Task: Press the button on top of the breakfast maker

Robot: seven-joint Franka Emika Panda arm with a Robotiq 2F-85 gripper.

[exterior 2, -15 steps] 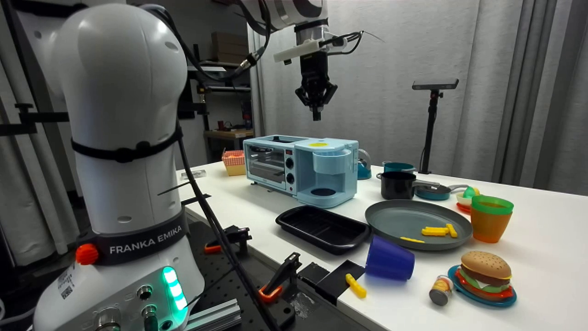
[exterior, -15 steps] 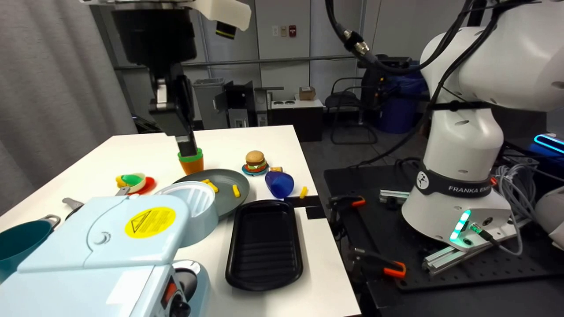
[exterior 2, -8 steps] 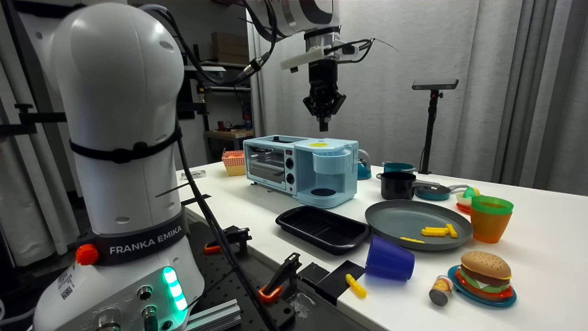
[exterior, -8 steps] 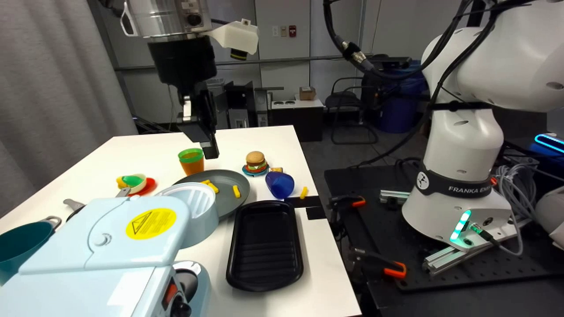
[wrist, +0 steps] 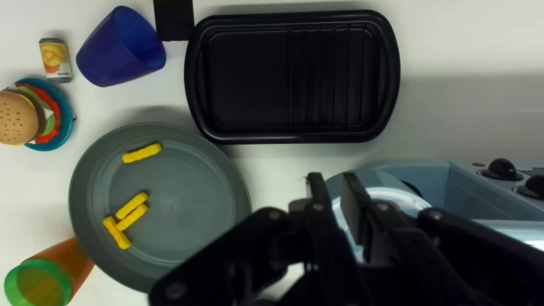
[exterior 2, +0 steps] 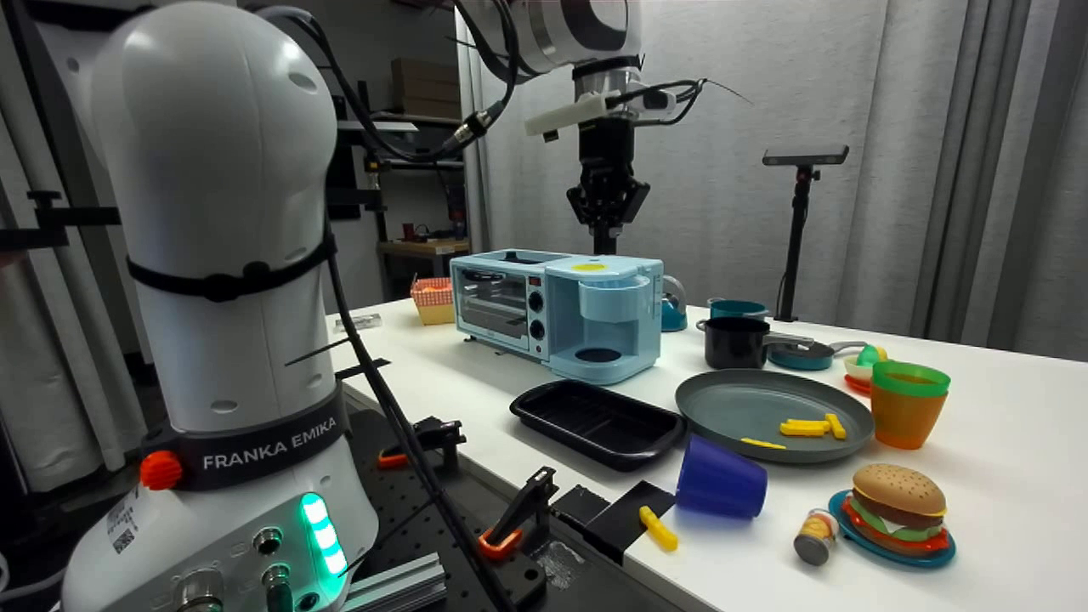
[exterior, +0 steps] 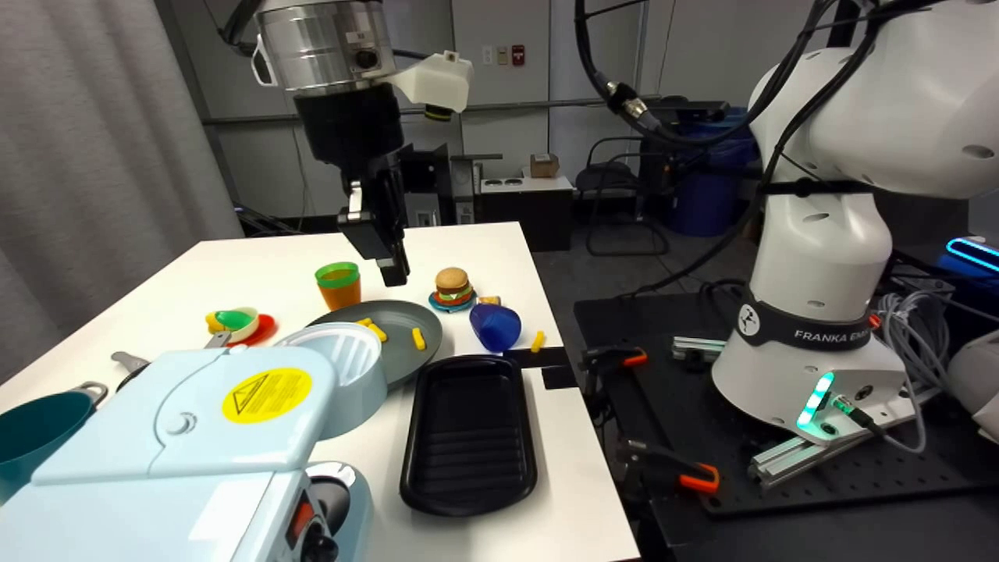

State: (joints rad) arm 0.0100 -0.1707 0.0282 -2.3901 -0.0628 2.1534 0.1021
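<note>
My gripper [wrist: 332, 175], pointing downward above the white table [exterior: 566, 468], is clenched to a narrow gap between its 2 fingers [wrist: 318, 189]. The breakfast maker [exterior 2: 563, 310], pale blue with 2 dark knobs [exterior 2: 535, 301] on its front, stands on the same table; in the wrist view it occupies the lower right, partly hidden behind my fingers. In an exterior view its top bears a yellow oval label [exterior: 267, 396], and my fingertips [exterior: 398, 273] hang apart from that top. A black ribbed tray [wrist: 250, 76] lies near the maker; just beside the tray, a dark round plate [wrist: 199, 191] holds 4 yellow pieces [wrist: 131, 205]. A blue cup [wrist: 114, 51] lies on its side, and a toy hamburger [wrist: 23, 117] rests on a teal saucer [wrist: 64, 112].
</note>
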